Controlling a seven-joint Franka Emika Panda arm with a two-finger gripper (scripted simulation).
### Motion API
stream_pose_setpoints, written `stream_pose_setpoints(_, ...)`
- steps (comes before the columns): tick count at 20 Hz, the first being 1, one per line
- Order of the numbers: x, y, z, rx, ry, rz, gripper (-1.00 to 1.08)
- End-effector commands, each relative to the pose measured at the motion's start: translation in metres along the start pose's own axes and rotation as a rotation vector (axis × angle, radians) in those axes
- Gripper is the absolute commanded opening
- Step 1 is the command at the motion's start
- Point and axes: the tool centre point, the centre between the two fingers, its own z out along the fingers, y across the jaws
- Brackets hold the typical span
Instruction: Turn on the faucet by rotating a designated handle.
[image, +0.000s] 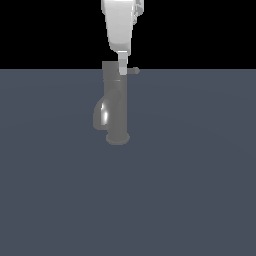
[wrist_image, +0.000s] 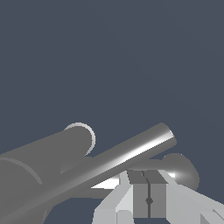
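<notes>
The faucet (image: 115, 102) is a dull grey upright cylinder with a flared base, and its short shiny spout (image: 102, 115) curves toward the exterior view's left. The handle (image: 133, 71) is a thin grey rod that sticks out of the cap toward the exterior view's right. My gripper (image: 123, 71) comes down from above, with its tips at the cap's upper edge, right where the handle leaves it. In the wrist view the fingers (wrist_image: 139, 192) are pressed together with nothing between them. The handle (wrist_image: 131, 153) runs close past my gripper (wrist_image: 148, 175) tips, and the faucet body (wrist_image: 43, 153) lies beside it.
The faucet stands on a flat blue-grey surface (image: 190, 190) that fills the lower part of the exterior view, under a black background. A rounded shiny grey part (wrist_image: 183, 171) shows just beyond the fingertips in the wrist view.
</notes>
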Motion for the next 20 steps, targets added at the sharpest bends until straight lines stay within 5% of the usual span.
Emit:
stream_pose_setpoints(1, 0.008, -0.005, 0.0, 0.0, 0.001, 0.005, -1.0)
stream_pose_setpoints(20, 0.063, -0.053, 0.0, -0.001, 0.002, 0.025, -1.0)
